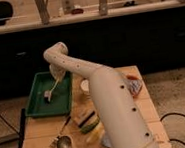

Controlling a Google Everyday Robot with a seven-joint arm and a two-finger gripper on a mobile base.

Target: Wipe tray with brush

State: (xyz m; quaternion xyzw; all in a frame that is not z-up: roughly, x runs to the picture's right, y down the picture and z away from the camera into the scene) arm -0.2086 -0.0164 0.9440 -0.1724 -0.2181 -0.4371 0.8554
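Wooden bench (47, 129) in front of a dark cabinet wall carries the dark-green tray (39, 105) at its left rear. The gripper (57, 75) is held over the tray's right half, fingers closed on the brush (51, 88) handle's upper end. The brush's long axis slants down-left from the fingers; its pale head appears to rest on the tray floor near the centre. A ladle (63, 142) and striped sponge (86, 120) lie nearer the front.

The tray (39, 107) is dark green and flat, with a raised rim. It lies on the left part of the desk (43, 139). The brush (51, 88) is small and pale, with a thin handle. It leans inside the tray, head down. The gripper (57, 73) is at its top end.
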